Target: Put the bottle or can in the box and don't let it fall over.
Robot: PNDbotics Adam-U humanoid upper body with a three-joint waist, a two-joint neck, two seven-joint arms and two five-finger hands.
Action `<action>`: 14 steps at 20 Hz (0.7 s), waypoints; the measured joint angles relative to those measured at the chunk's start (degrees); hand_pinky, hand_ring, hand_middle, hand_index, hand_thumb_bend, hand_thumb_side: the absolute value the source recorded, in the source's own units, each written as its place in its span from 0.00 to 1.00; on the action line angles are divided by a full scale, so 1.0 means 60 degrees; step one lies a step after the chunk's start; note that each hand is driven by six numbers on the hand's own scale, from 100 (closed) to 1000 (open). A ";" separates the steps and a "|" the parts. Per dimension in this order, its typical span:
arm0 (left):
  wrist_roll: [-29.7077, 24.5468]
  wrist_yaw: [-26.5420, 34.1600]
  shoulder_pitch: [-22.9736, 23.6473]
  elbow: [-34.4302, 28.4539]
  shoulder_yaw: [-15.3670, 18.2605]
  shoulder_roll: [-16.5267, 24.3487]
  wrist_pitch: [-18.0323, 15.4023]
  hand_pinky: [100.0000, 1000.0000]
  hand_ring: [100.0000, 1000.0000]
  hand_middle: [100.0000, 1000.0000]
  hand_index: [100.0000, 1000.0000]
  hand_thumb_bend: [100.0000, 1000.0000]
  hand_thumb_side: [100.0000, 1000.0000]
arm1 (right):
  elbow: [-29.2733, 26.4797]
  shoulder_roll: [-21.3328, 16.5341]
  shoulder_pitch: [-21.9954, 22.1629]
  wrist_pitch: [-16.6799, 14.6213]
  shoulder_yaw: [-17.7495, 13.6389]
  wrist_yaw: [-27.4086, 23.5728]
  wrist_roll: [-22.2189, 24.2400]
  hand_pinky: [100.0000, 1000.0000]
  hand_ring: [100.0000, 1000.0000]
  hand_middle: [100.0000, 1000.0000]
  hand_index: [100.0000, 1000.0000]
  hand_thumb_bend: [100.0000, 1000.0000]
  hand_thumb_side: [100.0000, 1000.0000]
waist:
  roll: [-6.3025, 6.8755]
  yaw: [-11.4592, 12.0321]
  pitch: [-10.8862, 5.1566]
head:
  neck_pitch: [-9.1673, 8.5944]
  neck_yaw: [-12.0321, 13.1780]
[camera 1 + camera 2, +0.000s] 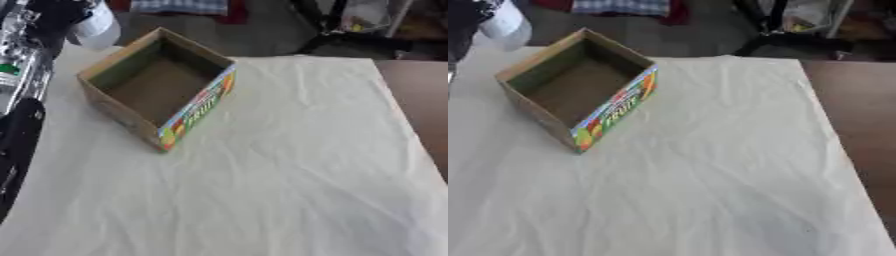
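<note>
An open cardboard box (157, 85) with a colourful fruit print on its near side stands on the white cloth at the left of the table, and nothing shows inside it. My left hand (54, 17), black, is at the top left corner, curled round a white bottle (98, 27). The bottle hangs in the air just beyond the box's far left corner, its lower end tilted toward the box. Its top is hidden by the hand. My right hand shows in neither view.
My left arm (17, 75), silver and black, runs down the left edge beside the box. A wrinkled white cloth (289, 165) covers the table; bare brown tabletop (424, 100) shows at the right. Chair legs and clutter stand beyond the far edge.
</note>
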 measured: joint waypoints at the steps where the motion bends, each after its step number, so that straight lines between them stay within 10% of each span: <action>1: -0.0026 -0.0055 -0.0002 0.0077 -0.0007 -0.0049 -0.0022 1.00 0.93 0.60 0.03 0.00 0.00 | 0.0000 -0.0001 -0.0016 0.0017 0.0017 -0.0007 0.0005 0.91 0.95 1.00 0.91 0.00 0.41 | 0.0004 -0.0020 0.0001 | -0.0017 0.0002; 14: 0.0098 -0.1206 -0.0318 0.1512 -0.0006 -0.1023 -0.0307 1.00 0.97 0.62 0.04 0.00 0.00 | 0.0000 0.0001 -0.0110 0.0211 0.0126 -0.0034 0.0093 0.92 0.94 1.00 0.91 0.00 0.41 | 0.0042 -0.0232 0.0073 | -0.0119 0.0179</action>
